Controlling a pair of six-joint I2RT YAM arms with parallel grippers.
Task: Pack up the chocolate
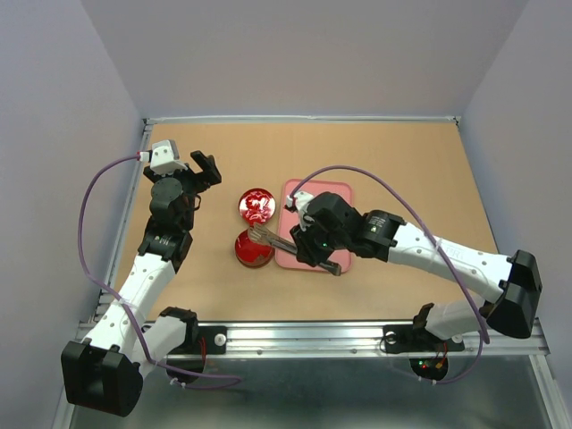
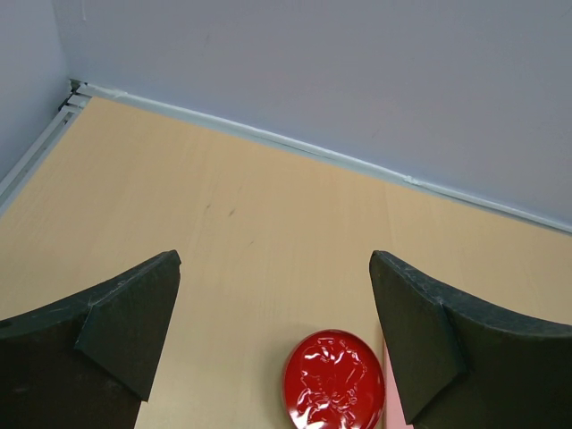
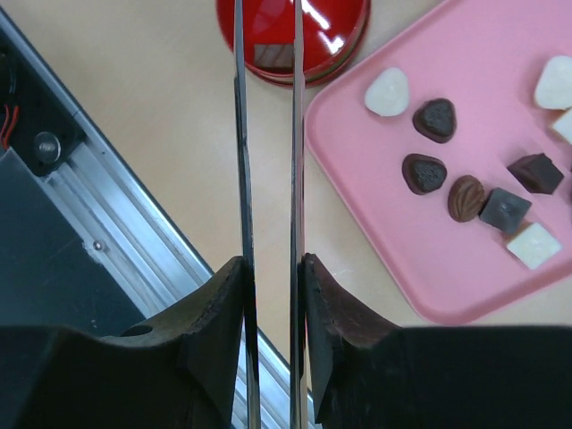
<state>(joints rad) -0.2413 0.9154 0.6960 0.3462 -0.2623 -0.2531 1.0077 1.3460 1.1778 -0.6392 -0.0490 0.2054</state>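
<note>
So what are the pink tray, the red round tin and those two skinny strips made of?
The pink tray is probably plastic: smooth, matte, with a soft rounded rim. The red tin is likely painted metal or glossy plastic: it is very shiny with bright reflections. The skinny strips look like thin silver-grey metal, maybe tongs.

Right gripper (image 3: pixel 273 268) pinches metal tongs (image 3: pixel 295 134), two thin blades close together, running up across red tin (image 3: pixel 335 36) and out of frame. Pink tray (image 3: pixel 375 206) at right carries chocolates (image 3: pixel 468 197), dark and cream mixed. Aluminium rail (image 3: pixel 116 223) at left.
</note>
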